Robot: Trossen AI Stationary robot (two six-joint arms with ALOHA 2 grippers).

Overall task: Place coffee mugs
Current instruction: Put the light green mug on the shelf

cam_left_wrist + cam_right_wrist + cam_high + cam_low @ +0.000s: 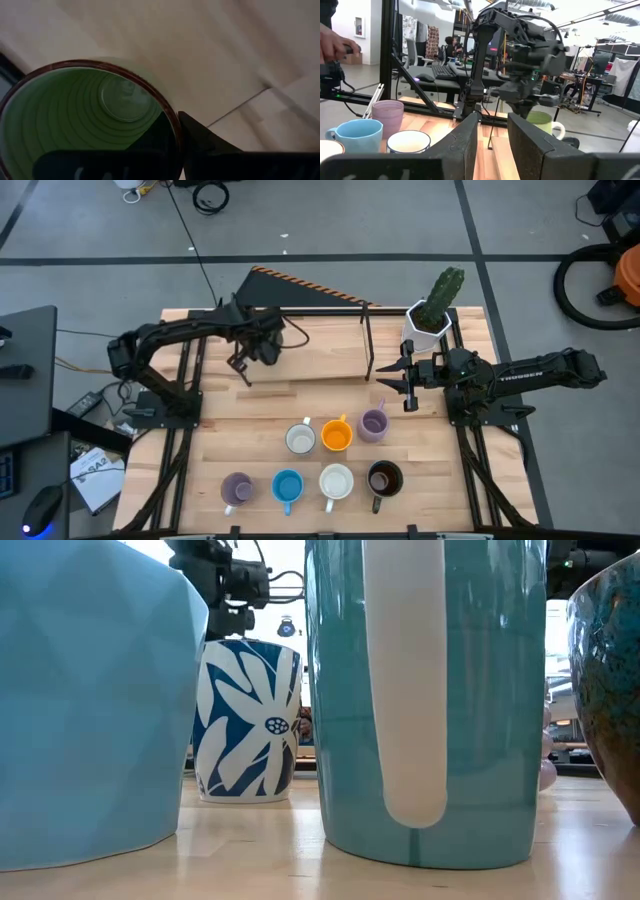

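My left gripper (262,348) hangs over the table's far left part, shut on a green mug (90,110). The right wrist view shows that mug (540,125) under the gripper, its pale handle (559,130) sticking out sideways. Several mugs stand on their bases near the front: grey-white (301,438), orange (337,436), lilac (373,423), a second lilac (237,488), blue (287,486), white (336,480) and dark brown (384,478). My right gripper (405,385) waits at the right, level, open, holding nothing. My left gripper holds the green mug by its rim (175,131). One finger (100,165) is inside the mug and the other finger (205,142) is outside its wall. The fingers come from above, pointing steeply down. The mug hangs upright below them, mouth up.
A white faceted pot with a cactus (430,320) stands at the far right corner. A thin black frame (367,345) rises mid-table, and a striped board (300,285) leans at the far edge. A person's hand (332,45) shows beyond the table. Bare wood lies below the left gripper.
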